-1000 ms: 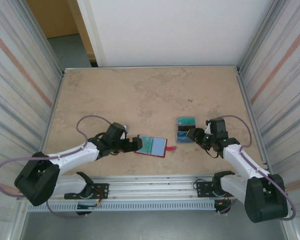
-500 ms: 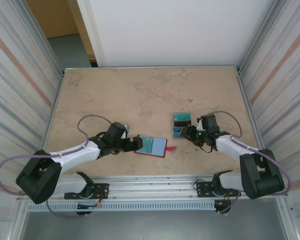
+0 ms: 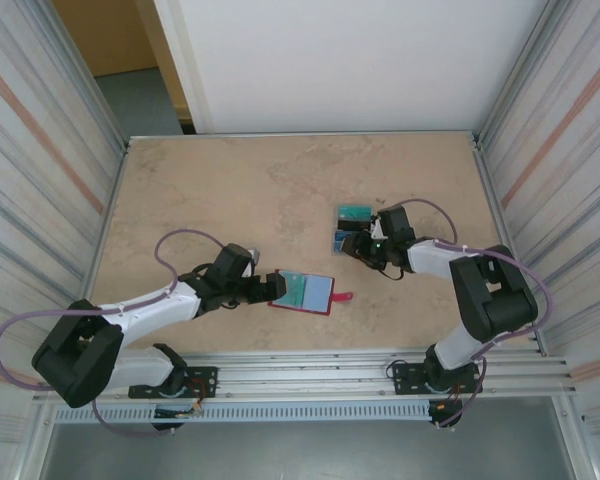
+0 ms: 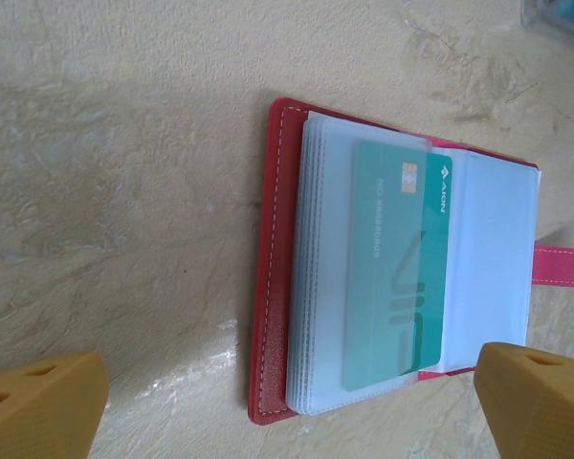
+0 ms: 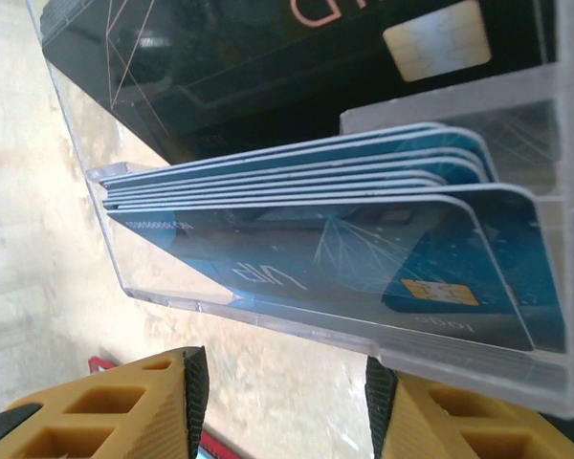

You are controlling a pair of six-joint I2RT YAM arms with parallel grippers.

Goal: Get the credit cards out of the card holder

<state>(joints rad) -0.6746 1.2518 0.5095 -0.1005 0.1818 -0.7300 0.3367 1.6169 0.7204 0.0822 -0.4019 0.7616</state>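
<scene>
The red card holder (image 3: 325,304) lies open near the table's front middle, its pink snap tab (image 3: 342,297) pointing right. A teal credit card (image 4: 397,277) sits in its top clear sleeve, above the red cover (image 4: 271,287). My left gripper (image 3: 270,288) is at the holder's left edge, open and wide, its yellow fingers (image 4: 38,402) on either side of the holder's near end without touching it. Blue credit cards (image 5: 364,258) lie stacked in a clear tray (image 3: 348,228). My right gripper (image 5: 282,411) is close against that tray, open, with bare table between its pads.
A black card (image 5: 268,67) lies in the tray's far compartment. Striped metal walls (image 3: 40,200) close both sides, and a white panel (image 3: 340,60) stands at the back. An aluminium rail (image 3: 310,365) runs along the near edge by the arm bases.
My right arm has swung left and away, and the clear tray of cards has shifted left and farther back with it. Its jaws have narrowed. The left arm and the card holder have not moved.
</scene>
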